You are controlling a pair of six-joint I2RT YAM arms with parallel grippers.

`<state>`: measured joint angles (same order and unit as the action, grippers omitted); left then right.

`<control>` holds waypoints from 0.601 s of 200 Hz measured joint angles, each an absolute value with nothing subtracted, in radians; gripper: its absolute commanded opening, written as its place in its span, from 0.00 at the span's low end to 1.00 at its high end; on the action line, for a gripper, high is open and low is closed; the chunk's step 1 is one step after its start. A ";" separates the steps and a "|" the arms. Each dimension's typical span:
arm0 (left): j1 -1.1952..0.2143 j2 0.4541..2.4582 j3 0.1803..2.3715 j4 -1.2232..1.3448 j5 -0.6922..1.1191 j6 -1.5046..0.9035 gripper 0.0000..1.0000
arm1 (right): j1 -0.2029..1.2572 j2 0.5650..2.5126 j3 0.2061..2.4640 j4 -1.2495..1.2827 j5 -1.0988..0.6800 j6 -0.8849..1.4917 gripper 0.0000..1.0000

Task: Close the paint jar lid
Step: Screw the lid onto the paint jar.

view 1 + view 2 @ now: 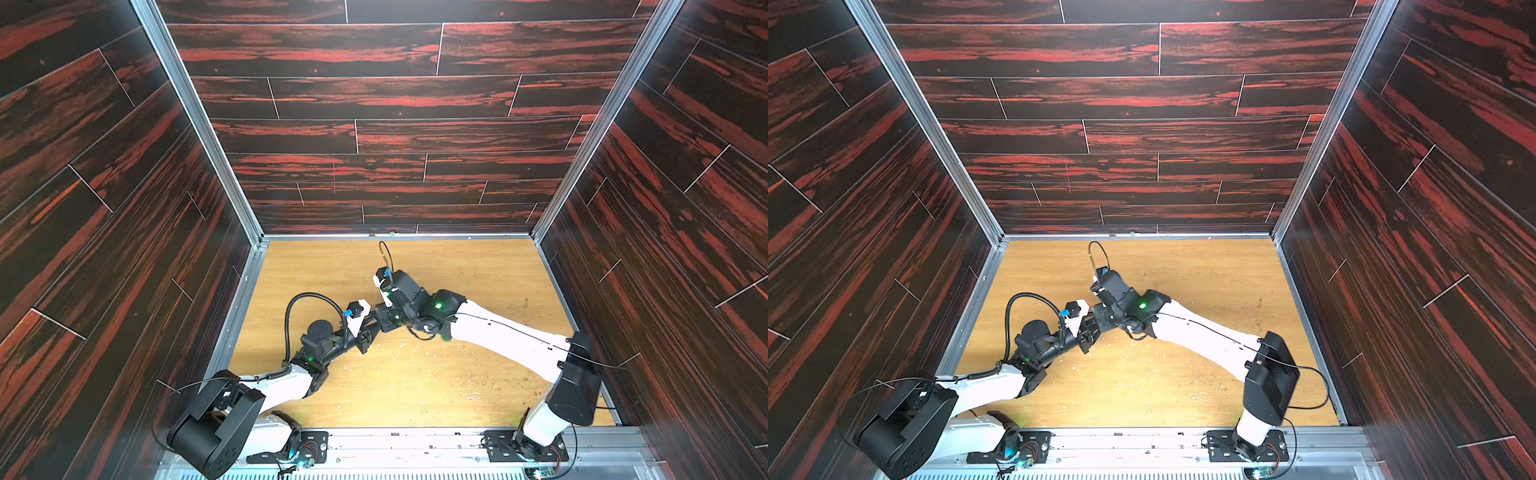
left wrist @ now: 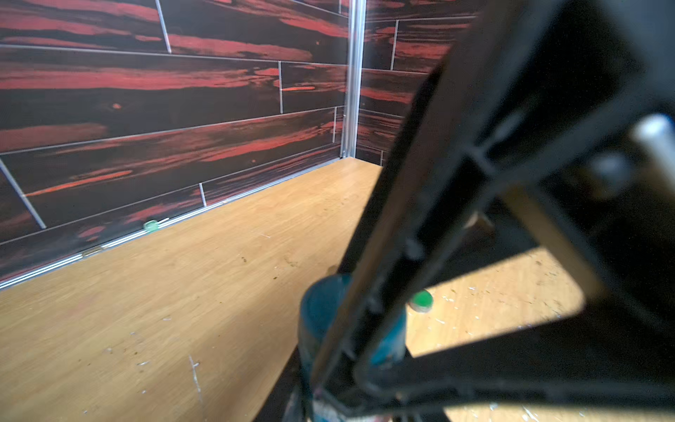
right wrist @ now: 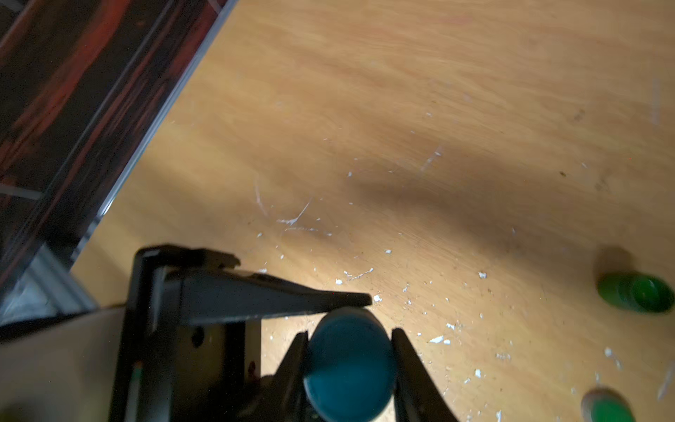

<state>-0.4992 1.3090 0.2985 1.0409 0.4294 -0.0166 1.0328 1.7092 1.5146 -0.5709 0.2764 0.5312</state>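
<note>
Jar (image 3: 349,365) — one, teal, two green caps (image 3: 635,297) (image 3: 606,405) near

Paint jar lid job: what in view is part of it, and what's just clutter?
Job: paint jar; teal lid, in right gripper; left gripper, holding the jar.
Clutter: green cap; another green round piece; green bit by the wall; white flecks on table.

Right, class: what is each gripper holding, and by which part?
Right gripper: the blue lid, pinched across its rim. Left gripper: apparently the paint jar, by its side.
</note>
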 measured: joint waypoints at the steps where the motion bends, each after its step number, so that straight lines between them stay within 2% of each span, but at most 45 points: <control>1: -0.499 1.309 0.299 1.041 0.429 -0.017 0.06 | 1.034 1.711 1.516 -0.572 0.279 0.536 0.17; 52: -0.500 1.348 0.299 1.044 0.398 -0.027 0.05 | 1.052 1.775 1.566 -0.613 0.357 0.706 0.17; 65: -0.501 1.349 0.299 1.046 0.398 -0.027 0.05 | 1.053 1.775 1.566 -0.617 0.360 0.715 0.20; 80: -0.502 1.350 0.299 1.048 0.399 -0.027 0.05 | 1.054 1.773 1.566 -0.620 0.364 0.715 0.29; 120: -0.505 1.350 0.299 1.086 0.400 -0.027 0.05 | 1.066 1.746 1.564 -0.632 0.383 0.672 0.62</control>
<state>-0.5053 1.3499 0.2993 1.0863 0.3996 -0.0269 1.0660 1.7462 1.5639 -0.6323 0.3832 0.6720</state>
